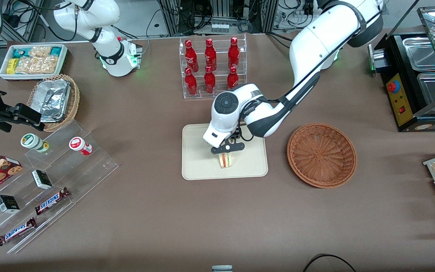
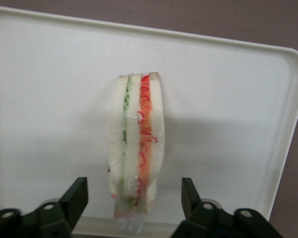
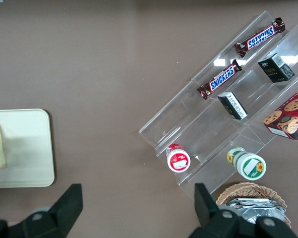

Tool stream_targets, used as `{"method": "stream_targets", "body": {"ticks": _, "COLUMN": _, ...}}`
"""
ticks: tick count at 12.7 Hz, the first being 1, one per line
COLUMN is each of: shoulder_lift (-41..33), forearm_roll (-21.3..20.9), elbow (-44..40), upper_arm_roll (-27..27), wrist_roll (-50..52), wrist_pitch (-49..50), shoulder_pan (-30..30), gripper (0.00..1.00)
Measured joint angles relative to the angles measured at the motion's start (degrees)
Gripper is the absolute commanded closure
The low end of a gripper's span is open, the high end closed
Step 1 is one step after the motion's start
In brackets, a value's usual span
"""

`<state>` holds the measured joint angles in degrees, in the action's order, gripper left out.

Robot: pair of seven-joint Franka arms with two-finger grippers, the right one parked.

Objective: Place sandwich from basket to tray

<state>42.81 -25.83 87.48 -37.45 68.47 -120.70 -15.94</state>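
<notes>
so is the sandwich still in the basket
No, the sandwich stands on the tray under the open gripper; the basket is empty.

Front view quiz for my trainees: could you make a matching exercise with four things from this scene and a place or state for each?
Things:
1. triangular pale-bread sandwich
2. round reddish-brown wicker basket
3. flat cream rectangular tray
4. left arm's gripper

Places or states:
A. empty, on the table beside the tray
B. open, just above the sandwich
C. standing on the tray
D. nearer the front camera than the red bottles

Pairs: 1-C, 2-A, 3-D, 4-B
</notes>
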Motion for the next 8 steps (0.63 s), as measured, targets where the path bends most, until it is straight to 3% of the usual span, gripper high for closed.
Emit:
{"method": "stream_targets", "body": {"ticks": 3, "shoulder_lift": -6.0, "forearm_roll": 0.0, "elbow": -1.1, "upper_arm_roll": -0.1, "wrist_roll": 0.0, "wrist_pitch": 7.9, "shoulder_pan": 0.4, "gripper": 0.00}}
{"method": "stream_targets", "body": {"ticks": 8, "shoulder_lift": -14.5, "forearm_roll": 4.6, "elbow": -1.1, "upper_arm_roll": 0.0, "wrist_roll": -6.0, "wrist_pitch": 16.8, "shoulder_pan": 3.4, "gripper": 0.00}}
